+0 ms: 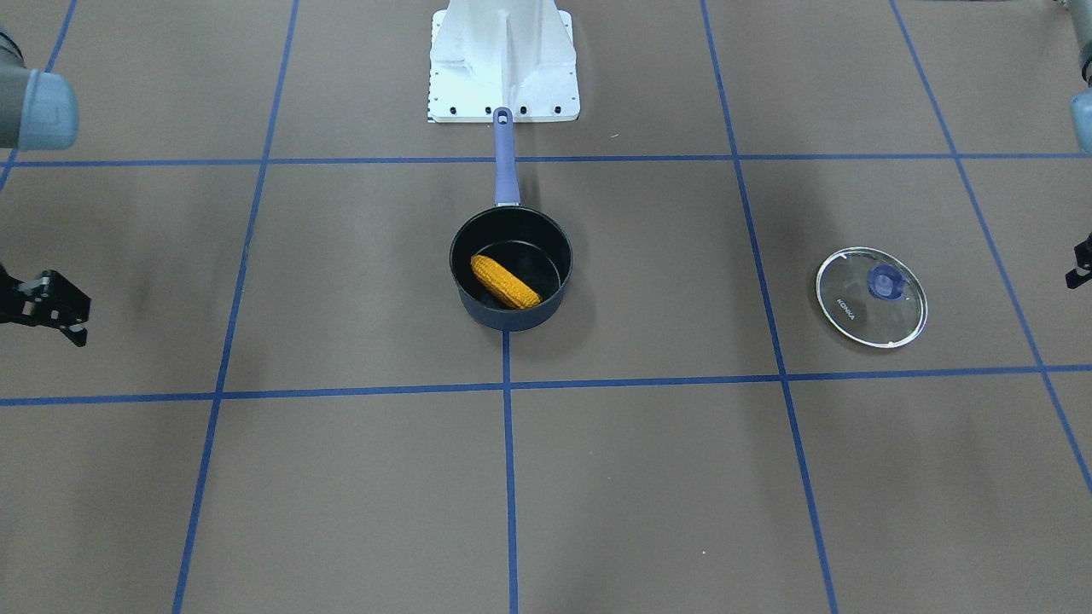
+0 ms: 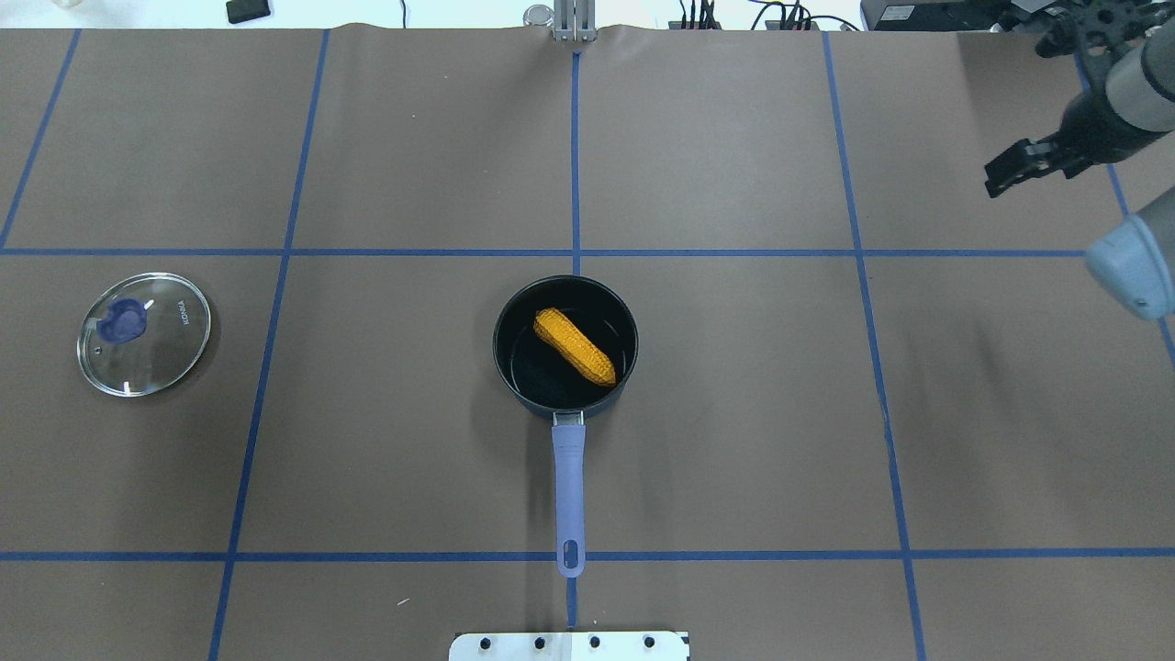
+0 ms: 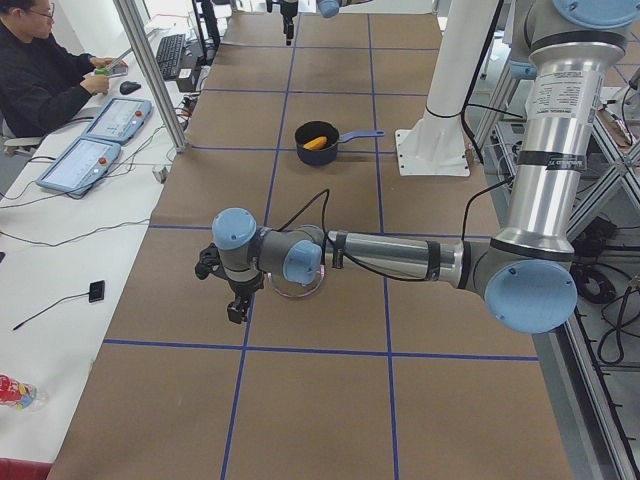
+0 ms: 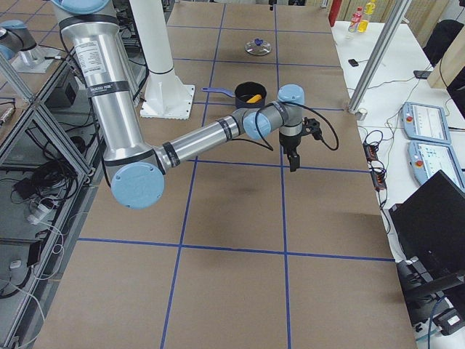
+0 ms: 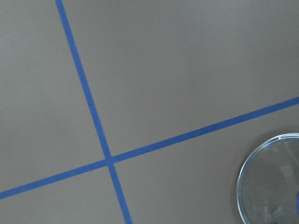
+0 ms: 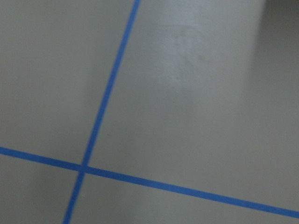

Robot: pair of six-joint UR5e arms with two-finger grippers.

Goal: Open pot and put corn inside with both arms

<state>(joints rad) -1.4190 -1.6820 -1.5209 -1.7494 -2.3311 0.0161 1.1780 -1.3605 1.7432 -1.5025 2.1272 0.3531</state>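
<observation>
The pot (image 1: 512,317) sits in the middle of the brown table (image 2: 734,413) and it has no lid on it. The corn (image 1: 505,281) lies inside the pot on the black bottom, slanted, with one end close to the wall. The pot's long blue handle (image 1: 506,162) points straight at the robot's white base (image 1: 503,68). The glass lid (image 1: 853,317) with its blue knob (image 1: 885,281) lies flat on the table on the robot's left side, well apart from the pot. The left gripper (image 3: 236,312) hangs over the table near the lid, on the side away from the pot, and it holds nothing. Its fingers are wide open. The left wrist view shows about half of the lid by a cross of blue tape lines (image 5: 108,161). The right gripper (image 2: 996,182) hangs over the table far out on the other side, well apart from the pot, and it holds nothing too. Its fingers are wide open
</observation>
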